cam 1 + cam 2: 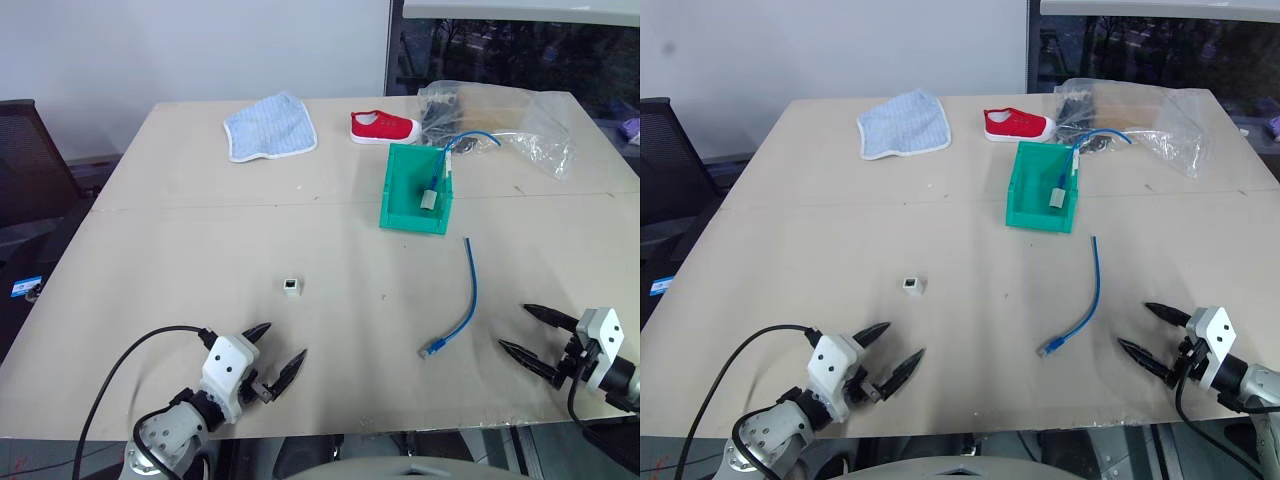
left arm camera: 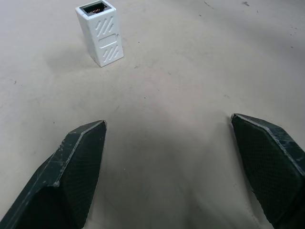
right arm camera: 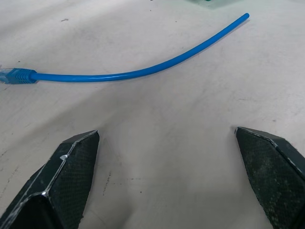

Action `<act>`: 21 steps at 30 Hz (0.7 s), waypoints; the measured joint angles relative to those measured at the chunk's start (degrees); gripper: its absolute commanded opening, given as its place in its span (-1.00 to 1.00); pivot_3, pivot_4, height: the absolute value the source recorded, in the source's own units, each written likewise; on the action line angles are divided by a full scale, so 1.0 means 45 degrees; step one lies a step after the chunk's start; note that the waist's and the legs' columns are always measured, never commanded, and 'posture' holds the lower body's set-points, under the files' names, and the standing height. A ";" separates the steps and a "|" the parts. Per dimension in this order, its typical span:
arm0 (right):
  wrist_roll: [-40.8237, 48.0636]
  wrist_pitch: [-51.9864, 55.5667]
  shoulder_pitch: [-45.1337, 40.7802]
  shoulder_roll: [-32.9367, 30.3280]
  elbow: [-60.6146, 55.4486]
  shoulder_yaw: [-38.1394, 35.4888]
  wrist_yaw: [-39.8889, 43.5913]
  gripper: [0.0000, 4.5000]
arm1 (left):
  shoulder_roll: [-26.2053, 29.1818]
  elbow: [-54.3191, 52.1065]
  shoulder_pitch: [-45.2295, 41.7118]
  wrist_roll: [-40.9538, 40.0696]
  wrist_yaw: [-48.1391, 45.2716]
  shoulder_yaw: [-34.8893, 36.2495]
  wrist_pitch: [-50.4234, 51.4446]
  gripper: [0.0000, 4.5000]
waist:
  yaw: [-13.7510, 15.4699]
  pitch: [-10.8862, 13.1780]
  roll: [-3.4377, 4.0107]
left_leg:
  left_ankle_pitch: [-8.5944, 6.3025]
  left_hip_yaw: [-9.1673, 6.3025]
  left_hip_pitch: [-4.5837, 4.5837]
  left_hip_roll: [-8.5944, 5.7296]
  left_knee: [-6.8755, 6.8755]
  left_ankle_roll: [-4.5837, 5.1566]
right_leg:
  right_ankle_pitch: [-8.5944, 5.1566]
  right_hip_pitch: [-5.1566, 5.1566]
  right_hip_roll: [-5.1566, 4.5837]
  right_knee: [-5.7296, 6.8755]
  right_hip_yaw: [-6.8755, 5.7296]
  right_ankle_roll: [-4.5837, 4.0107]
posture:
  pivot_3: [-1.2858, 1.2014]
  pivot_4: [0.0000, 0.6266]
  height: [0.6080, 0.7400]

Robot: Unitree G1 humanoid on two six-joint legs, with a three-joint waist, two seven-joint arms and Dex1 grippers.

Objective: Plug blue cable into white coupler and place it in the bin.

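Note:
The short blue cable (image 1: 464,300) lies in a curve on the table, its plug end (image 1: 432,349) toward the near edge; the right wrist view has it as a blue cable (image 3: 138,71) just past the fingertips. To the cable's right, my right gripper (image 1: 518,329) is open and empty. The tiny white coupler (image 1: 290,287) stands upright on the table's middle left, socket up, shown as a white coupler (image 2: 100,33) in the left wrist view. My left gripper (image 1: 279,346) is open, a little nearer than the coupler. The teal bin (image 1: 398,212) sits further back.
Inside the bin lies a greyish connector block (image 1: 429,196) on another blue cable (image 1: 470,139) that curls out toward a clear plastic bag (image 1: 500,120). A red shoe (image 1: 383,127) and a light blue cloth (image 1: 270,127) lie at the back. A dark chair (image 1: 25,160) stands left.

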 measured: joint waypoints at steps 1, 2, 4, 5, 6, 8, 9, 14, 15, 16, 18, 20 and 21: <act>-0.0001 0.0000 0.0004 0.0000 0.0000 0.0000 0.0002 0.99 | 0.0002 -0.0001 0.0001 -0.0004 0.0000 0.0000 0.0000 0.91 | 0.0000 0.0000 0.0000 | 0.0000 0.0001 0.0001 0.0000 0.0000 0.0000 | 0.0000 0.0000 0.0000 0.0000 0.0000 0.0000 | 0.03 -0.52 1.00; -0.0003 0.0000 0.0009 -0.0002 0.0000 0.0000 0.0005 0.99 | 0.0013 -0.0002 0.0002 -0.0009 -0.0001 0.0000 0.0000 0.91 | 0.0000 0.0000 0.0000 | 0.0000 0.0001 0.0001 0.0000 0.0000 0.0000 | 0.0001 0.0000 0.0001 0.0000 0.0000 0.0000 | 0.03 -0.52 1.00; -0.0055 -0.0012 0.0098 -0.0002 -0.0018 0.0000 -0.0003 0.99 | 0.0032 0.0070 0.0002 -0.0020 -0.0046 0.0000 -0.0120 0.91 | 0.0000 -0.0001 -0.0001 | 0.0000 0.0006 0.0003 0.0000 0.0001 0.0000 | 0.0001 0.0000 0.0003 0.0000 -0.0001 0.0000 | 0.03 -0.52 1.00; -0.0097 -0.0024 0.0111 -0.0002 -0.0030 0.0000 -0.0018 0.99 | 0.0037 0.0117 0.0000 -0.0021 -0.0070 -0.0002 -0.0198 0.91 | 0.0000 -0.0001 -0.0002 | 0.0000 0.0010 0.0003 0.0000 0.0001 0.0001 | 0.0001 0.0000 0.0003 0.0000 -0.0002 0.0001 | 0.03 -0.52 1.00; -0.0130 -0.0039 0.0122 -0.0002 -0.0036 -0.0001 -0.0035 0.99 | 0.0041 0.0154 -0.0008 -0.0022 -0.0093 -0.0006 -0.0247 0.91 | 0.0000 -0.0002 -0.0003 | -0.0001 0.0013 0.0002 0.0000 0.0001 0.0001 | 0.0000 0.0000 0.0003 0.0000 -0.0003 0.0001 | 0.03 -0.52 1.00; -0.0167 -0.0058 0.0118 -0.0002 -0.0036 -0.0003 -0.0077 0.99 | 0.0052 0.0208 -0.0041 -0.0025 -0.0153 -0.0007 -0.0303 0.91 | 0.0006 -0.0002 -0.0004 | -0.0002 0.0018 0.0002 0.0000 0.0007 0.0003 | 0.0001 0.0000 0.0004 0.0000 -0.0002 0.0001 | 0.03 -0.52 1.00; -0.0175 -0.0061 0.0119 -0.0002 -0.0035 -0.0003 -0.0082 0.99 | 0.0052 0.0214 -0.0043 -0.0026 -0.0157 -0.0007 -0.0309 0.91 | 0.0006 -0.0003 -0.0004 | -0.0002 0.0020 0.0002 0.0000 0.0008 0.0003 | 0.0001 0.0000 0.0004 0.0000 -0.0002 0.0002 | 0.03 -0.52 1.00; -0.0186 -0.0065 0.0043 -0.0005 -0.0032 -0.0031 -0.0105 0.99 | 0.0225 0.0217 -0.0202 -0.0088 -0.0304 -0.0006 -0.0178 0.91 | 0.0007 -0.0003 -0.0003 | -0.0002 0.0020 0.0002 -0.0001 0.0015 0.0004 | 0.0002 0.0000 0.0007 0.0001 -0.0003 0.0002 | 0.03 -0.52 1.00; -0.0189 -0.0065 0.0045 -0.0014 -0.0028 -0.0041 -0.0102 0.99 | 0.0261 0.0212 -0.0231 -0.0125 -0.0335 -0.0005 -0.0137 0.91 | 0.0013 -0.0003 -0.0003 | -0.0002 0.0020 0.0001 -0.0001 0.0015 0.0004 | 0.0002 0.0000 0.0007 0.0002 -0.0004 0.0003 | 0.03 -0.52 1.00; -0.0200 -0.0065 0.0045 -0.0044 -0.0025 -0.0042 -0.0095 0.99 | 0.0309 0.0201 -0.0272 -0.0162 -0.0362 -0.0005 -0.0073 0.91 | 0.0021 -0.0003 -0.0003 | -0.0002 0.0020 0.0000 -0.0001 0.0018 0.0005 | 0.0002 0.0001 0.0007 0.0002 -0.0004 0.0003 | 0.03 -0.52 1.00; -0.0233 -0.0066 0.0042 -0.0079 -0.0018 -0.0042 -0.0084 0.99 | 0.0373 0.0151 -0.0314 -0.0179 -0.0391 -0.0004 0.0052 0.91 | 0.0030 -0.0005 0.0000 | -0.0002 0.0021 0.0000 -0.0002 0.0022 0.0005 | 0.0003 0.0001 0.0007 0.0002 -0.0004 0.0004 | 0.03 -0.52 1.00; -0.0239 -0.0073 0.0042 -0.0086 -0.0014 -0.0042 -0.0078 0.99 | 0.0426 0.0113 -0.0331 -0.0179 -0.0401 -0.0004 0.0120 0.91 | 0.0031 -0.0005 0.0000 | -0.0002 0.0020 -0.0001 -0.0002 0.0024 0.0005 | 0.0003 0.0002 0.0007 0.0003 -0.0004 0.0005 | 0.03 -0.52 1.00; -0.0238 -0.0078 0.0046 -0.0103 -0.0018 -0.0043 -0.0052 0.99 | 0.0451 0.0086 -0.0359 -0.0179 -0.0411 -0.0007 0.0174 0.91 | 0.0034 -0.0005 0.0001 | -0.0002 0.0020 -0.0001 -0.0003 0.0026 0.0005 | 0.0004 0.0002 0.0008 0.0004 -0.0004 0.0005 | 0.03 -0.52 1.00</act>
